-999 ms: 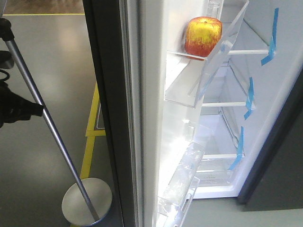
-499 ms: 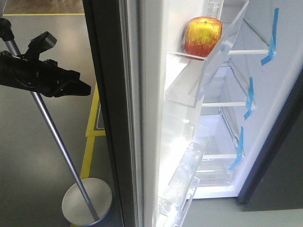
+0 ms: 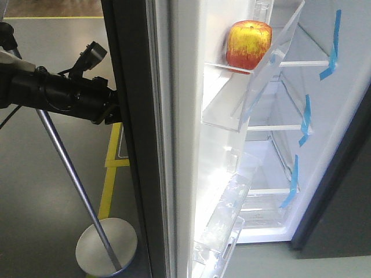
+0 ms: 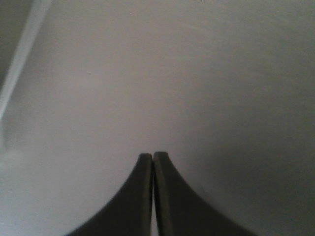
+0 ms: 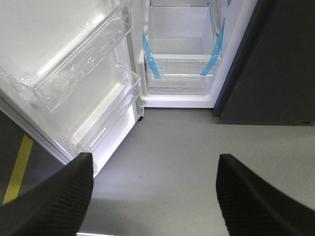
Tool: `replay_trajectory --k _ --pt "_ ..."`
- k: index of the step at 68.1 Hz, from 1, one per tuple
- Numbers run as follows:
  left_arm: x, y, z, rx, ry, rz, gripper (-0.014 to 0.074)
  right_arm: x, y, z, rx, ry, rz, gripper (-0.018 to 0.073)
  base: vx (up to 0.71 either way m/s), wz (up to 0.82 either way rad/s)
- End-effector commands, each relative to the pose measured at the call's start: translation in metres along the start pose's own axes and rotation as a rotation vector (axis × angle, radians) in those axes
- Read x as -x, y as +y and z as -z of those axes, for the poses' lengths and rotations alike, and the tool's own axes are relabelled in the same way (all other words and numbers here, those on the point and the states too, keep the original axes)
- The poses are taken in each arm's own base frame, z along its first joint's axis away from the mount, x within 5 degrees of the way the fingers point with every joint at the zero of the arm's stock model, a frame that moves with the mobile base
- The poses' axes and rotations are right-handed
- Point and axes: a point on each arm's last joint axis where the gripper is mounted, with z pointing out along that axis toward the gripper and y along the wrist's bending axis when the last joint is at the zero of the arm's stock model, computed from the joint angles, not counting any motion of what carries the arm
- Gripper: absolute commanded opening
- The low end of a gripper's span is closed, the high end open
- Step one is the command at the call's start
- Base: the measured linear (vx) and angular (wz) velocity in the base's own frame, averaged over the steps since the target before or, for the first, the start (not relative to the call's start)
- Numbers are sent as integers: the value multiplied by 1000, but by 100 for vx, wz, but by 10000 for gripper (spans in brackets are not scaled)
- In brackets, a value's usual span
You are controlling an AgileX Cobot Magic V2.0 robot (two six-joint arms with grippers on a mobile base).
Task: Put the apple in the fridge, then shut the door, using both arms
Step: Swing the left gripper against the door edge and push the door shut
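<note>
The left end effector [image 4: 152, 158] is pressing its two fingers flat together, clenched on nothing, and facing a plain grey surface at close range. In the front view the left arm [image 3: 52, 92] is reaching in from the left, its tip meeting the dark outer side of the door [image 3: 136, 174]. The right end effector [image 5: 155, 164] is hanging released, fingers spread wide, above the grey floor [image 5: 187, 147] in front of the open fridge [image 5: 179, 98].

The apple [image 3: 249, 45] is sitting in the top clear bin [image 3: 243, 98] on the door's white inner side, at the bin's back edge beside the door panel. Blue tape strips [image 3: 333, 46] are running down the fridge's white shelves. A slanted silver pole [image 3: 64, 168] is standing on a round base left of the door.
</note>
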Motion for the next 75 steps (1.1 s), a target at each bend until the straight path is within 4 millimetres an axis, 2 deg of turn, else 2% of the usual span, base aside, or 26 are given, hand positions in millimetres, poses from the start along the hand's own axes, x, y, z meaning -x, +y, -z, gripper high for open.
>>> replay_trajectory --k 1,15,30,47,58,65,75 --pt "13 -35 4 -78 -68 -46 -6 4 0 3 -7 6 10 499 0 0" --pt "8 -53 -14 -121 -38 -89 -6 4 0 3 -7 6 10 499 0 0" --pt "1 -80 -44 -130 -30 -133 -6 4 0 3 -7 6 10 499 0 0" --pt "-20 -125 -102 -221 -51 -193 -6 4 0 3 -7 6 10 499 0 0" --pt "-36 -139 -137 -252 -70 -211 -6 4 0 3 -7 6 10 499 0 0" --pt "-40 -139 -145 -239 -70 -223 -6 4 0 3 -7 6 10 499 0 0" --pt "-38 -140 -139 -218 -73 -263 -6 4 0 3 -7 6 10 499 0 0"
